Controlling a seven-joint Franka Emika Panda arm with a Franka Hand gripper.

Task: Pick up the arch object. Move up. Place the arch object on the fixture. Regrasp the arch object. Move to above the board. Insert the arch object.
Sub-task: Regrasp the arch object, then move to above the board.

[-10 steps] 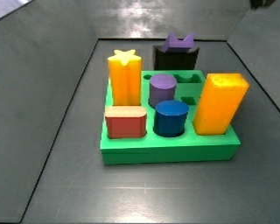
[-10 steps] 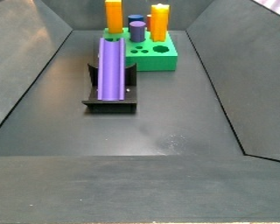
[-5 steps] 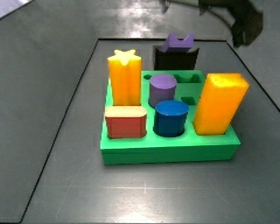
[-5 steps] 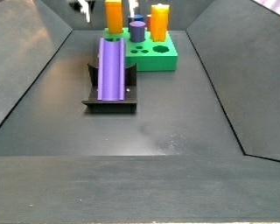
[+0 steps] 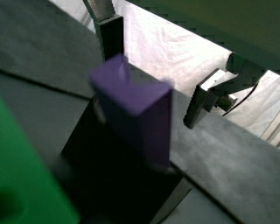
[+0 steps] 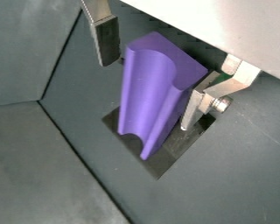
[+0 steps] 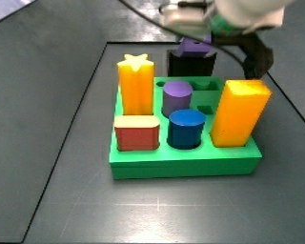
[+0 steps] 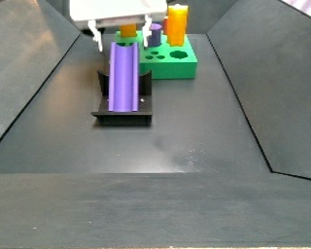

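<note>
Gripper (image 6: 154, 70) wide open, straddling arch object (image 6: 157, 92) lying on fixture (image 8: 120, 107); board (image 8: 175, 63) just behind.

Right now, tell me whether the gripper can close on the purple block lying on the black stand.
Probably yes. The gripper is open, its fingers on either side of the purple block on the black stand, nothing else between them.

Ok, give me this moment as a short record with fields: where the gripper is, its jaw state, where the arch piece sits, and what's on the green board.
gripper: low over the fixture's far end, fingers either side of the arch object
jaws: open, not touching it
arch object: lying along the fixture
board: holds a yellow star peg, orange block, red block, blue cylinder, lilac cylinder
</note>
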